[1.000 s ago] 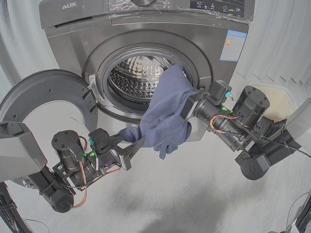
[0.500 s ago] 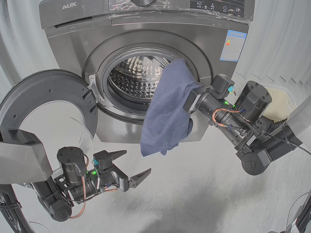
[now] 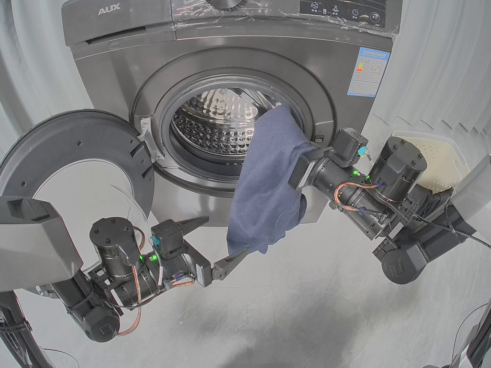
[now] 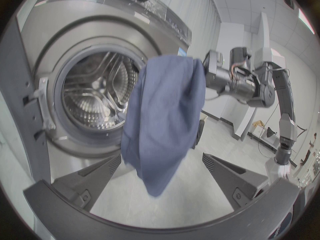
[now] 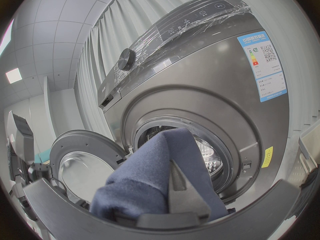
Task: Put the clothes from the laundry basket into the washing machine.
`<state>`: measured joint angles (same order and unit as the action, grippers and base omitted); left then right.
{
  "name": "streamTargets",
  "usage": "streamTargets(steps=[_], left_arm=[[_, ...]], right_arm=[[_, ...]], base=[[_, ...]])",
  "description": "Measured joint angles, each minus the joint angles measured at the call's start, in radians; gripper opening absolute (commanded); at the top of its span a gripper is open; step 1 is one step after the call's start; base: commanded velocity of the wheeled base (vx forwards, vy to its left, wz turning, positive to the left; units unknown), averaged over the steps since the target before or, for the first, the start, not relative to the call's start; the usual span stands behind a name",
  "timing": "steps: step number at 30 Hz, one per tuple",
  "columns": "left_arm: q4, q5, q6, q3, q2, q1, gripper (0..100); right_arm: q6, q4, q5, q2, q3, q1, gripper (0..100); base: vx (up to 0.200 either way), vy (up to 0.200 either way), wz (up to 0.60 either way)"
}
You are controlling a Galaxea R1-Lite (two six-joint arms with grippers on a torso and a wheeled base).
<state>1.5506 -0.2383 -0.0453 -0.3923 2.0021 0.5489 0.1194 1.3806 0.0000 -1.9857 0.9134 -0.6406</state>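
A blue garment (image 3: 268, 180) hangs from my right gripper (image 5: 156, 180), which is shut on its upper part, one finger (image 5: 180, 187) showing against the cloth. The cloth's top edge lies against the right side of the washing machine's drum opening (image 3: 215, 123), and the rest dangles outside in front of the machine. My left gripper (image 3: 225, 238) is open, low and left of the garment, its fingertips still short of the hem. In the left wrist view the garment (image 4: 163, 117) hangs between and beyond my left gripper's (image 4: 161, 155) spread fingers.
The round machine door (image 3: 76, 149) stands swung open on the left, above my left arm. A pale laundry basket (image 3: 434, 141) sits at the right behind my right arm. Bare grey floor (image 3: 307, 302) lies in front of the machine.
My left gripper, which held the garment's lower part a second ago, let go, dropped away open, then rose back toward the hem. The garment now hangs straight down. My right gripper shifted only slightly.
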Motion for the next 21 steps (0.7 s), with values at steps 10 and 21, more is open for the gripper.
streamTargets(steps=[10, 21], left_arm=[[-0.003, 0.012, 0.018, -0.204, 0.046, 0.056, 100], [-0.002, 0.008, 0.038, -0.347, 0.188, 0.062, 100]], right_arm=[[-0.003, -0.003, 0.0, -0.003, -0.02, -0.023, 0], [-0.003, -0.022, -0.002, -0.002, -0.019, -0.062, 0]], base=[[0.0, 0.0, 0.0], [0.0, 0.0, 0.0]])
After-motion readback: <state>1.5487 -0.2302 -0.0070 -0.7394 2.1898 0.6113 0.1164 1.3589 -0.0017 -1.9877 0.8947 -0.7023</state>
